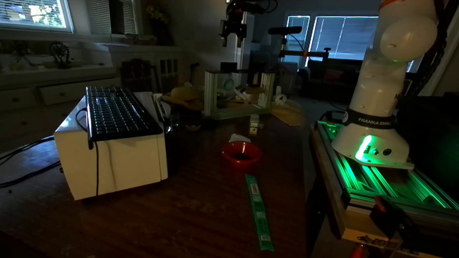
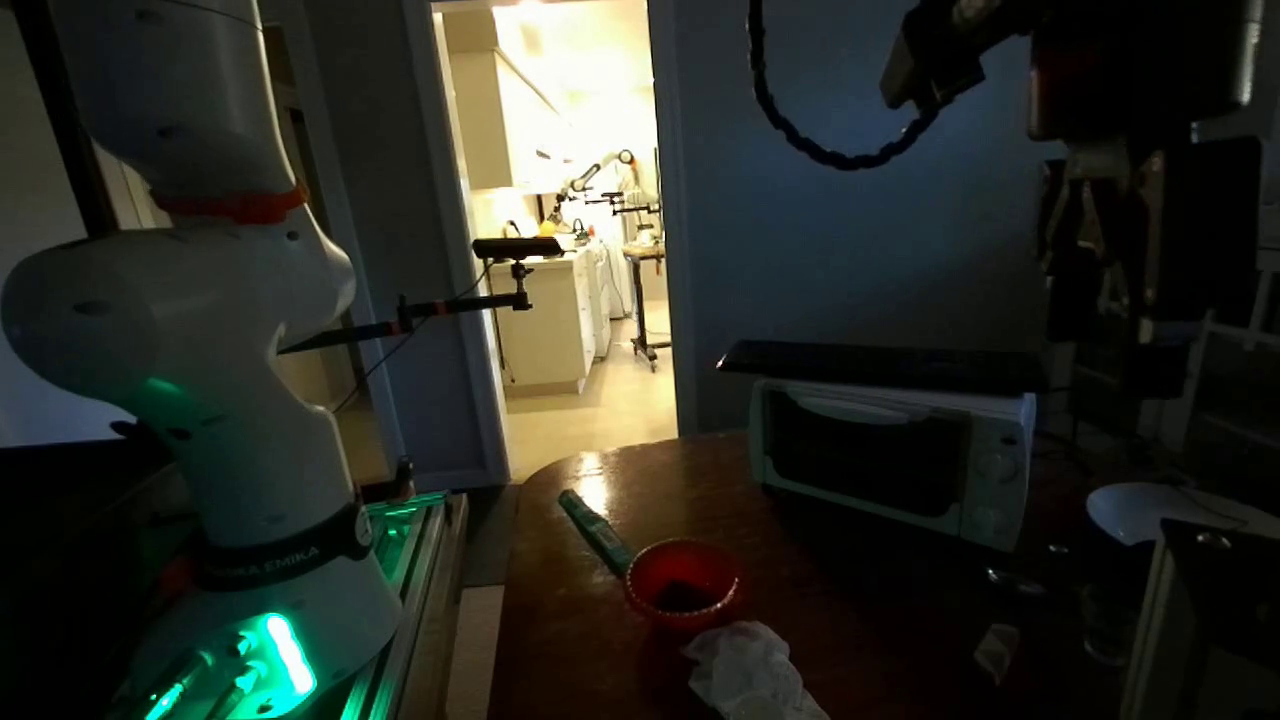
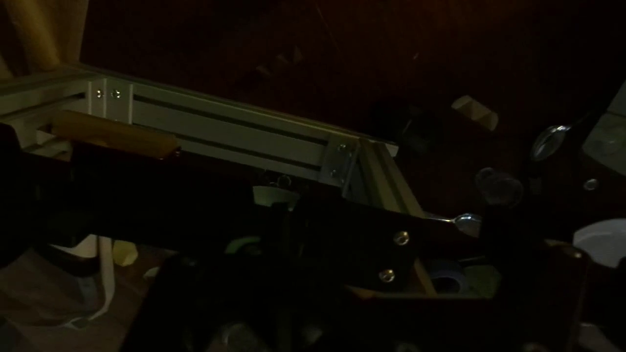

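High above the far end of the table, my gripper [image 1: 232, 42] hangs pointing down, its two fingers apart with nothing between them. It looks very dark in an exterior view at the right edge, and its body hides much of the wrist view. Beneath it is an aluminium-profile frame [image 1: 211, 94] with mixed items inside; the frame's rail [image 3: 230, 129] crosses the wrist view. Nearer the table's middle, well away from the gripper, sits a red bowl [image 1: 242, 164] with something dark inside. Beside it lie crumpled clear plastic [image 2: 745, 665] and a long green packet [image 1: 259, 215].
A white toaster oven [image 1: 122, 168] carries a black keyboard [image 1: 118, 113] on top. Spoons [image 3: 550, 142] and a white plate [image 3: 601, 242] lie near the frame. A straw-coloured hat [image 1: 184, 96] rests beside it. A camera on a bracket [image 2: 518, 248] stands beyond the table's edge. The room is dim.
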`<state>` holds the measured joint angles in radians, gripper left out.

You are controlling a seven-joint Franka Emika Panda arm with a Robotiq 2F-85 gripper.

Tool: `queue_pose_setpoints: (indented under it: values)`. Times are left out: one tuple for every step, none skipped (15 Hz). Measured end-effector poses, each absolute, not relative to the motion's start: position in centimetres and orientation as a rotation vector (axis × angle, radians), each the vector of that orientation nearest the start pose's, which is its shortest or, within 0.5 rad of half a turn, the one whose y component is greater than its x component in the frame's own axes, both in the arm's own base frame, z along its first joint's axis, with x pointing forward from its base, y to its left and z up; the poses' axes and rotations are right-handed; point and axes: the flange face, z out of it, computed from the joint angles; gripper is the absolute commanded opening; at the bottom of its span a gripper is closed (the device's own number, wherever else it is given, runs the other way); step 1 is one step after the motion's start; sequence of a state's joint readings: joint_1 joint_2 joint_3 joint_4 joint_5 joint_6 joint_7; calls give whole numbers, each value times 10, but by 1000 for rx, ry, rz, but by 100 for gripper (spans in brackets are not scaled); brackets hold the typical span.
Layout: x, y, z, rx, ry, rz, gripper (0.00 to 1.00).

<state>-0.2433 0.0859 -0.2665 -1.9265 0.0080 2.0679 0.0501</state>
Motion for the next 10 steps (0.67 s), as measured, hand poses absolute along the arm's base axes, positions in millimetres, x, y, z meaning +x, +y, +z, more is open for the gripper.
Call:
queue_pose_setpoints:
  values:
    - [515, -292, 447, -3038, 922, -77, 100]
    - [517, -301, 442, -3032, 965, -70, 100]
    - [518, -311, 438, -3026, 1004, -62, 100]
    - [519, -319, 434, -3020, 1035, -54, 100]
    - [520, -326, 431, -3016, 1058, -48, 100]
    - [520, -333, 427, -3012, 1075, -42, 100]
    - [520, -339, 425, -3010, 1091, -38, 100]
    - [520, -345, 422, -3007, 1109, -34, 100]
    - [519, -351, 420, -3002, 1130, -30, 100]
    - [518, -356, 418, -2997, 1149, -27, 100]
